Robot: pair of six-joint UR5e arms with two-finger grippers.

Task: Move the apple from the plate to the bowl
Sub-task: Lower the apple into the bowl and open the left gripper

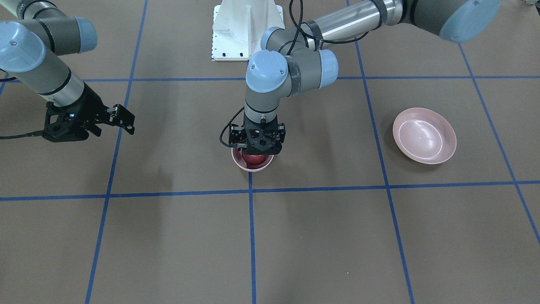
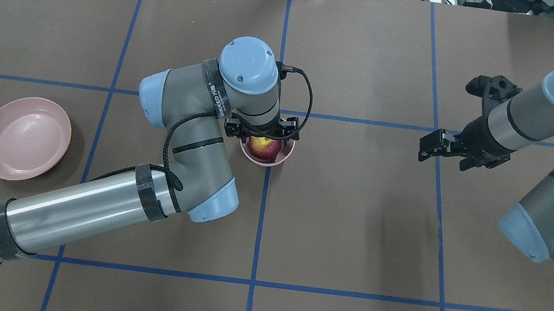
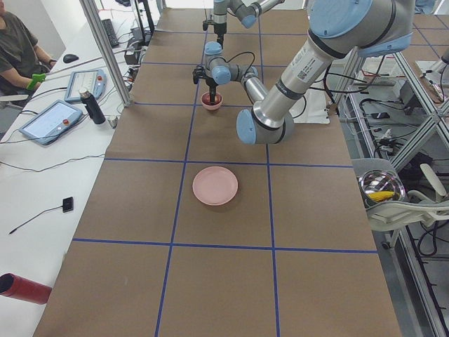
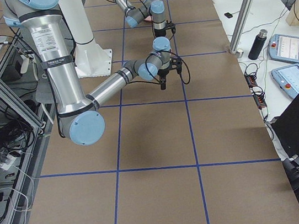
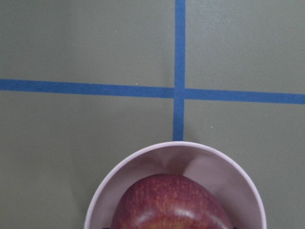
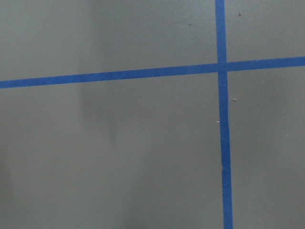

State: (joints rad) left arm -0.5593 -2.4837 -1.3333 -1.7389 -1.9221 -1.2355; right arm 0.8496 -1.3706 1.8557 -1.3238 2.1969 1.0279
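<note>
The dark red apple (image 1: 253, 159) sits down inside the small pink bowl (image 1: 253, 168) at the table's middle, beside a blue tape crossing. My left gripper (image 1: 256, 148) points straight down over the bowl, its fingers mostly hidden beside the apple, and is open. The overhead view shows the apple (image 2: 265, 147) in the bowl (image 2: 276, 160) under the left gripper (image 2: 264, 133). The left wrist view shows the apple (image 5: 171, 202) low in the bowl (image 5: 190, 157). The wide pink plate (image 2: 24, 137) lies empty at my far left. My right gripper (image 2: 425, 146) hangs open and empty at my right.
The table is brown with a grid of blue tape lines (image 2: 263, 201). The white robot base (image 1: 247, 29) stands behind the bowl. The plate (image 1: 424, 135) is about one grid square away from the bowl. An operator (image 3: 17, 49) sits at a side desk with tablets.
</note>
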